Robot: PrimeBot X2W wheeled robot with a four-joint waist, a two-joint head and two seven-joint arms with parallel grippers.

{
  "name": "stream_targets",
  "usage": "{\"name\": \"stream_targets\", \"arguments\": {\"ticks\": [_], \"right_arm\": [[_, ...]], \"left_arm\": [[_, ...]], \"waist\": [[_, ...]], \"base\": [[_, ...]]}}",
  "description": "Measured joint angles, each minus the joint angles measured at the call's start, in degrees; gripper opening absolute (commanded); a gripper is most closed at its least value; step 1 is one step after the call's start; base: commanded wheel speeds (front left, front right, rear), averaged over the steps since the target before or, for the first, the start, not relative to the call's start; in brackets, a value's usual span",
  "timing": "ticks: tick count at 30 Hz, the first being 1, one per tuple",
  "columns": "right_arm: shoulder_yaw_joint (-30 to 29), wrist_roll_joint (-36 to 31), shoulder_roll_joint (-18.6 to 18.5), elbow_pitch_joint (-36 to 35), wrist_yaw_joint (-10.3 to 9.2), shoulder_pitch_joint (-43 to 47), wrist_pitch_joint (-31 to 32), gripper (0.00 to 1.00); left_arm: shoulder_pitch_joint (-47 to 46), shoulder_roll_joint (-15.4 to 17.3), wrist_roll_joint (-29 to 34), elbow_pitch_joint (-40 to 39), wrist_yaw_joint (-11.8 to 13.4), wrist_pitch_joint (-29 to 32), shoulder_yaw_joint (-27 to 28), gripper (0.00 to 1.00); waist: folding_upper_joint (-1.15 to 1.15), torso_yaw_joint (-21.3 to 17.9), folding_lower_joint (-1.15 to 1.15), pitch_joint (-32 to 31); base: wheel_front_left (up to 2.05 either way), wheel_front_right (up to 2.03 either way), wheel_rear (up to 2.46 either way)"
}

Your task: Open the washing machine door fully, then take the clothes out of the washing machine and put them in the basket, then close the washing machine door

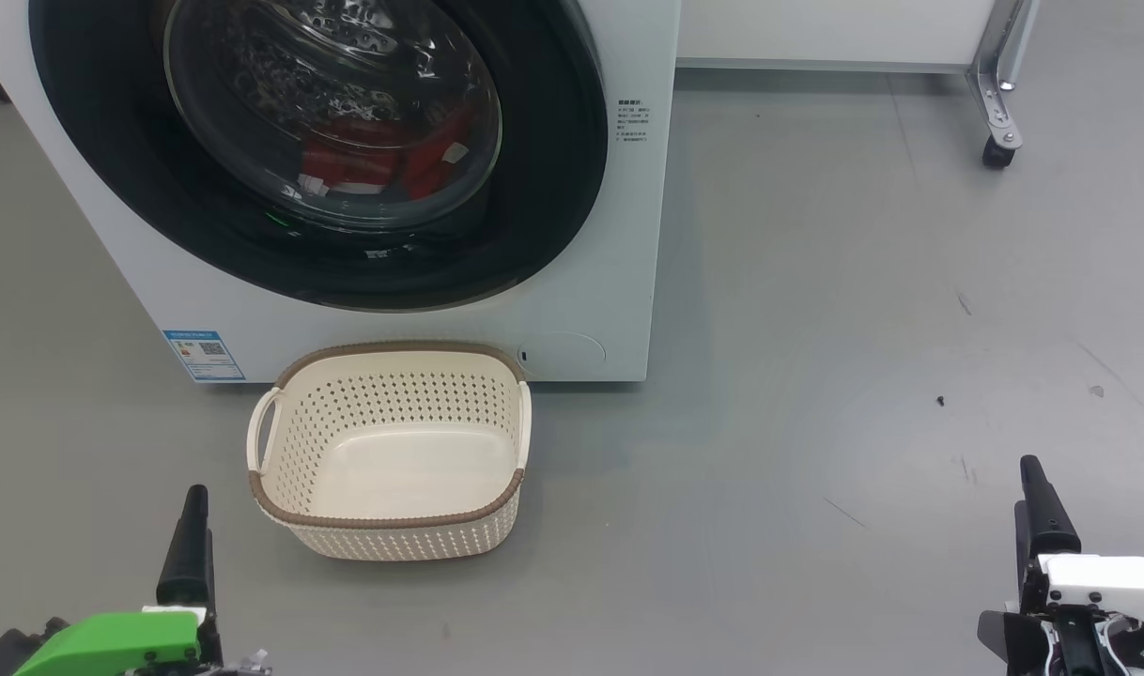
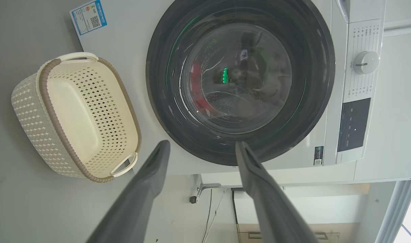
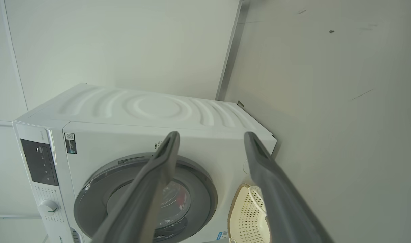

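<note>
Washing machine point(image 1: 619, 282): white body, with a blue label point(image 1: 204, 355) at its 7 o'clock corner.
Washing machine door point(image 1: 553, 188): glossy black rim, clear glass.
Clothes point(image 1: 347, 164): red with white patches.
Basket point(image 1: 394, 540): cream, regular perforation pattern, brown woven-look rim.
Floor point(image 1: 863, 329): grey, faint dark scuffs.
Left gripper point(image 2: 202, 145): dark grey, with a green cover point(image 1: 112, 643).
Right gripper point(image 3: 211, 135): dark grey, with a white cover point(image 1: 1107, 577).

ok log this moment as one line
washing machine door shut | clothes inside | basket empty, before washing machine | left gripper open, free | right gripper open, free
</note>
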Motion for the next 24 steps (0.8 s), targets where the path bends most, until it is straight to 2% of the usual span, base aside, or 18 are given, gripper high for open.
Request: {"name": "stream_targets", "arguments": {"ticks": [10,24], "right_arm": [[0.11,-5.73,-0.19,-2.55,0.01,-0.2,-1.74,1.0],[1.32,-17.88,-1.36,-6.8,0.02,-0.8,-4.54,1.0]], "left_arm": [[-0.36,0.05,3.31,-2.37,0.0,-1.74,0.26,1.0],[-1.59,0.14,12.74,-6.62,0.0,-4.33,-0.25,1.0]], "waist": [[0.0,-0.01,0.0,-0.05],[0.0,0.14,0.0,0.1]], "base": [[0.0,0.0,0.0],[0.0,0.0,0.0]]}}
